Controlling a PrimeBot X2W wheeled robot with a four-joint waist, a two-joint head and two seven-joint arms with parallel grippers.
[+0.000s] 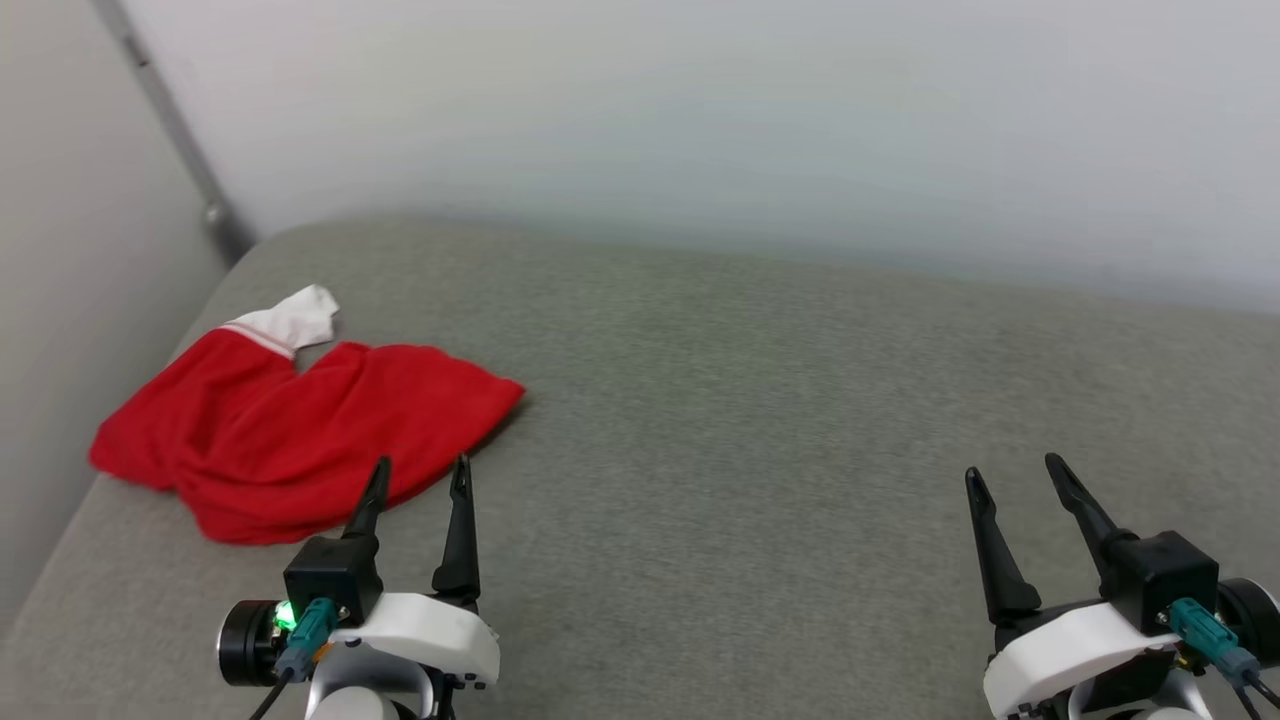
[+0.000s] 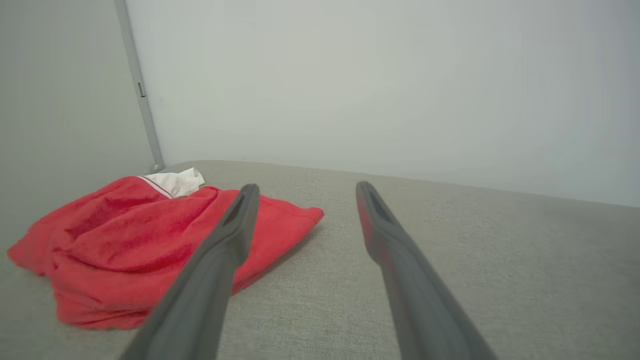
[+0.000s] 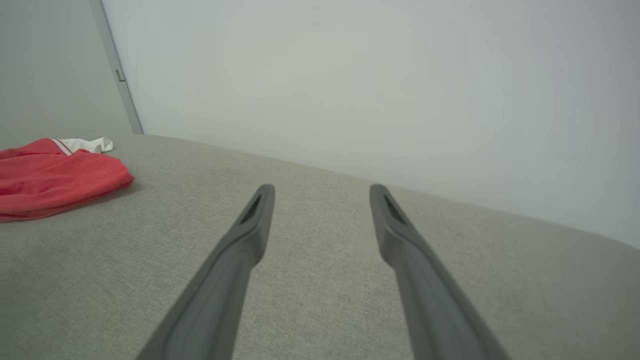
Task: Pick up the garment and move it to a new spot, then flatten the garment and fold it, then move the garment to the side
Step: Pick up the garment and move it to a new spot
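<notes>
Black left claw (image 1: 422, 462) gapes wide near red garment (image 1: 270, 430).

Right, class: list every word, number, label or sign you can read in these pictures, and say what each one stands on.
None can be read.
The garment lies crumpled, showing plain red cloth and a white sleeve: no letters or numbers face the cameras.
The left gripper and right gripper bear no legible marking.

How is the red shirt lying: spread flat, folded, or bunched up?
Bunched up: the shirt lies in a rumpled heap, its edges uneven, one white sleeve poking out at the far end.
</notes>
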